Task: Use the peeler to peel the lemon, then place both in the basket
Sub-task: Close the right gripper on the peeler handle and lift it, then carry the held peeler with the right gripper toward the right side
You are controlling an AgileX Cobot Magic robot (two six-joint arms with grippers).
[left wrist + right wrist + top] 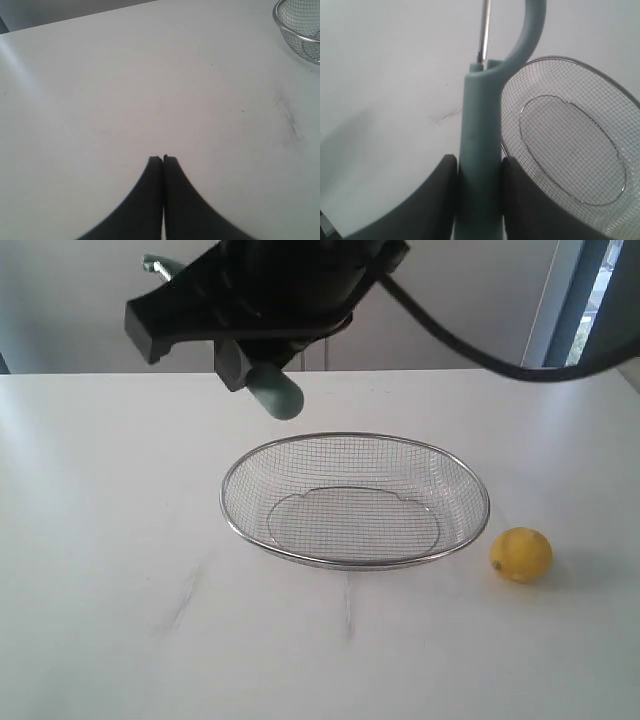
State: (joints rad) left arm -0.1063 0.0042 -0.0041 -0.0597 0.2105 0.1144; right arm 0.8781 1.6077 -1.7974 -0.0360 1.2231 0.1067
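Right gripper [479, 167] is clamped on the peeler [479, 120], squeezing the teal handle from both sides, with the curved head pointing away from the wrist. It holds the peeler in the air over the counter [100, 540], apparently near the far side of the basket [232, 525], though the exterior view leaves the depth unclear. Left gripper [163, 160] has its jaws pressed together on nothing, above bare counter. The lemon [521, 554] sits on the counter just beside the basket, outside its rim.

Bright, diffuse daylight; window [601, 290] glare far behind basket [355, 502] (overexposed). Soft shadow off lemon [521, 554], away from basket. Wrist views slightly soft.
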